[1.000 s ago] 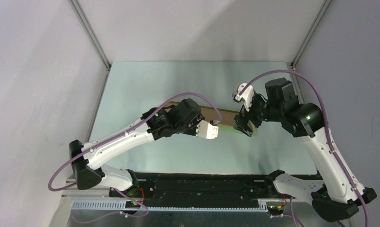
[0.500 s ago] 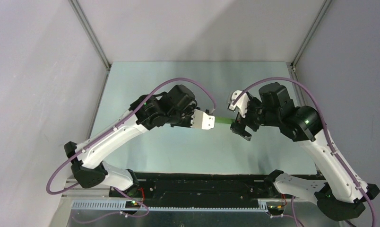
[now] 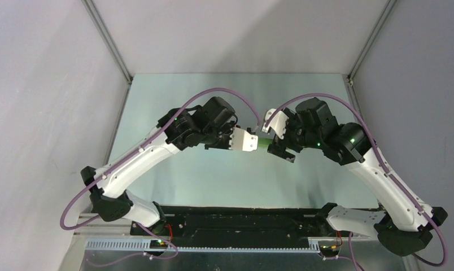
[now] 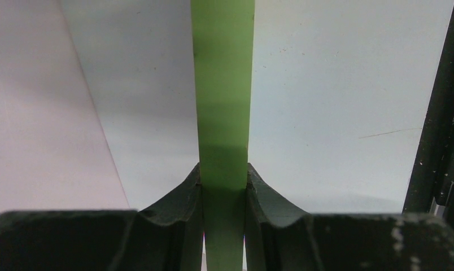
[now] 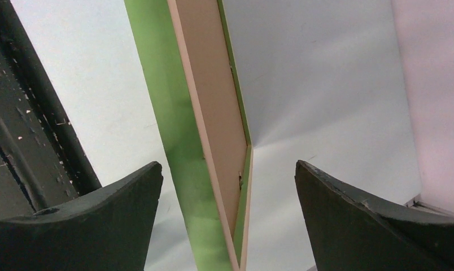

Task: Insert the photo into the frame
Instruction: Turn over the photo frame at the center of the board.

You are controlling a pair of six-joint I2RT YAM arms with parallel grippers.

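The frame [image 3: 262,145] is held on edge above the table, and only a short green strip of it shows between the two grippers. My left gripper [image 3: 246,140] is shut on its green edge [image 4: 223,101], which the left wrist view shows clamped between both fingers [image 4: 182,195]. My right gripper [image 3: 276,149] is open wide, and the frame [image 5: 174,135] runs between its fingers [image 5: 123,192] without touching either. A brown panel [image 5: 213,96] shows inside the frame's pale wooden rim. The photo is out of view.
The pale table [image 3: 225,180] lies below both arms. A black base rail [image 3: 241,223] runs along its near edge and also shows in the left wrist view [image 4: 439,141] and the right wrist view [image 5: 21,124]. Grey walls [image 3: 49,113] close in the sides and back.
The frame has turned from a flatter pose, brown panel showing, to edge-on. The left gripper has risen, and the right gripper has stayed roughly where it was.
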